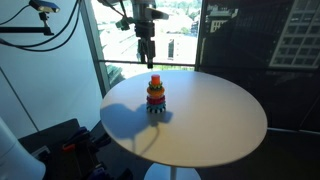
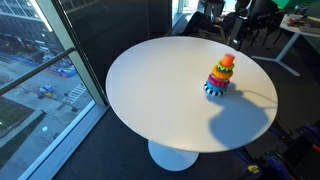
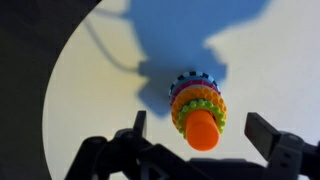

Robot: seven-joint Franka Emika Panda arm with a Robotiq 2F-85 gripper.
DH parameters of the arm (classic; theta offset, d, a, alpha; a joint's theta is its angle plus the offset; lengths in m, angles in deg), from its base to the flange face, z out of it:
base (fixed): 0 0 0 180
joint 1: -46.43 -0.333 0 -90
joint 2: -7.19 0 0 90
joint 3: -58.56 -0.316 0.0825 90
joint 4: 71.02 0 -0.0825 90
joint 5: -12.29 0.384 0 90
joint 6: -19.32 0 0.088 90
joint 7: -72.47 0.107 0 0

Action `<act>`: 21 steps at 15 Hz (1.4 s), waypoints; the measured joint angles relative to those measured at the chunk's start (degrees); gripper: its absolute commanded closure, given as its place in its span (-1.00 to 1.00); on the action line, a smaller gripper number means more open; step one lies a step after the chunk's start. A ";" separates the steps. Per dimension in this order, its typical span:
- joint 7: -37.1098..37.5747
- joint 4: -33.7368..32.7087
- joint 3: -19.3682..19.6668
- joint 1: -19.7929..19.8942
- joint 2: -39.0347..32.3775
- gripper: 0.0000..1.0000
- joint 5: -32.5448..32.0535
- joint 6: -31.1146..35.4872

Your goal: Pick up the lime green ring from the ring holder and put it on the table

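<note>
The ring holder (image 1: 155, 96) stands upright on the round beige table (image 1: 220, 120), with an orange-topped peg and stacked coloured rings; it also shows in an exterior view (image 2: 220, 77) and in the wrist view (image 3: 198, 108). The lime green ring (image 3: 181, 122) is the top ring of the stack, just under the orange peg top (image 3: 204, 130). My gripper (image 1: 146, 52) hangs well above the holder. In the wrist view the gripper (image 3: 200, 132) is open and empty, its fingers either side of the peg top.
A tall window and railing stand behind the table (image 1: 170, 45). Black cases lie on the floor beside the table (image 1: 60, 145). Desks and chairs stand at the far side (image 2: 270, 25). The arm's shadow falls across the tabletop (image 2: 240, 120).
</note>
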 measured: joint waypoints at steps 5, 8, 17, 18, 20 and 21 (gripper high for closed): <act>1.83 1.13 0.73 0.01 -2.73 -1.00 -0.63 1.22; 2.71 3.29 0.73 -0.18 -3.39 -1.00 -0.63 5.36; 4.14 8.42 0.73 -0.97 -5.01 -1.00 -0.59 18.79; 4.28 8.51 0.73 -1.11 -5.39 -1.00 -0.59 19.92; 4.64 8.52 0.73 -1.44 -6.13 -1.00 -0.59 21.83; 4.87 8.51 0.73 -1.60 -6.47 -1.00 -0.59 22.69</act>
